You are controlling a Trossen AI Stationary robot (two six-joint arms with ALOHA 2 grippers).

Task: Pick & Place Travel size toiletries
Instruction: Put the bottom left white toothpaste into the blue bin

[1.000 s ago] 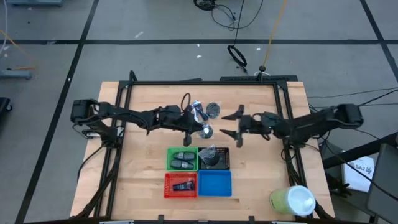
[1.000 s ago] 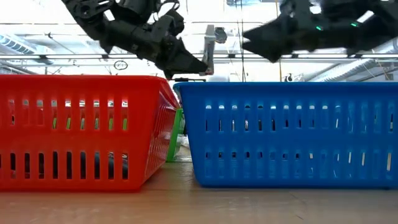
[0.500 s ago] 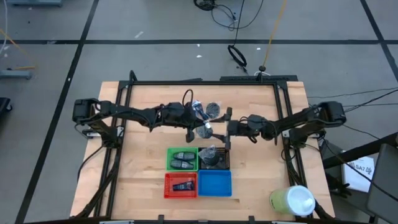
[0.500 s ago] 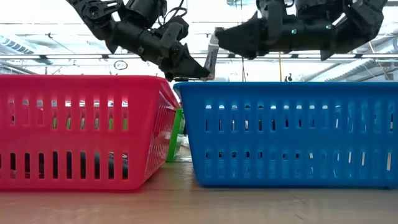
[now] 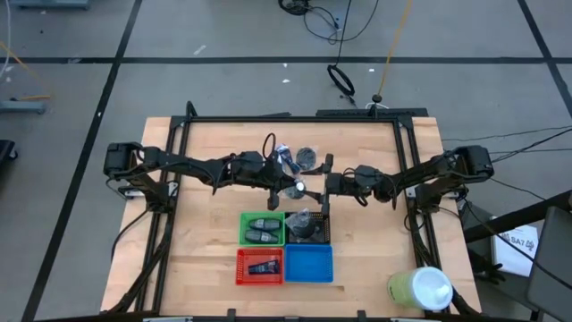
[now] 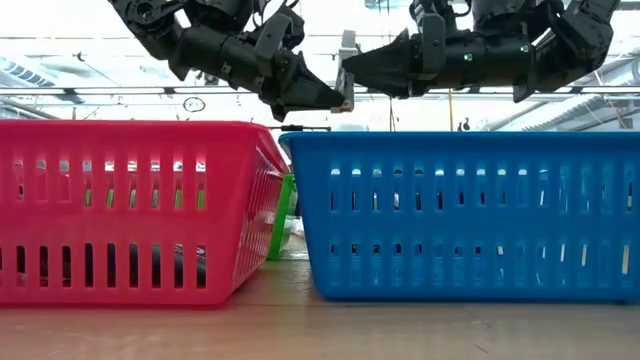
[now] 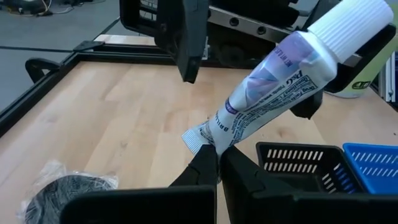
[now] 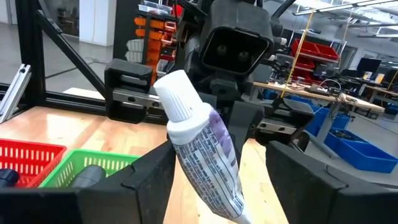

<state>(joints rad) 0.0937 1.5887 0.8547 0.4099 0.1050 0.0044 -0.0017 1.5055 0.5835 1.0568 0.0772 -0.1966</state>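
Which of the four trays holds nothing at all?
The blue tray, nearest the pale green cylinder; the green, black and red trays each hold toiletries.

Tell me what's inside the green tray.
In the high view the green tray holds two dark grey oval items, one behind the other. The right wrist view shows one dark rounded item over its wall. What lies beneath them is covered.

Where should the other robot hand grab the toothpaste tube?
Around the fat part just below the white cap. The left hand pinches the tube by its flat crimped end, cap pointing up between the fingers of the open right hand, so that one can probably close from both sides.
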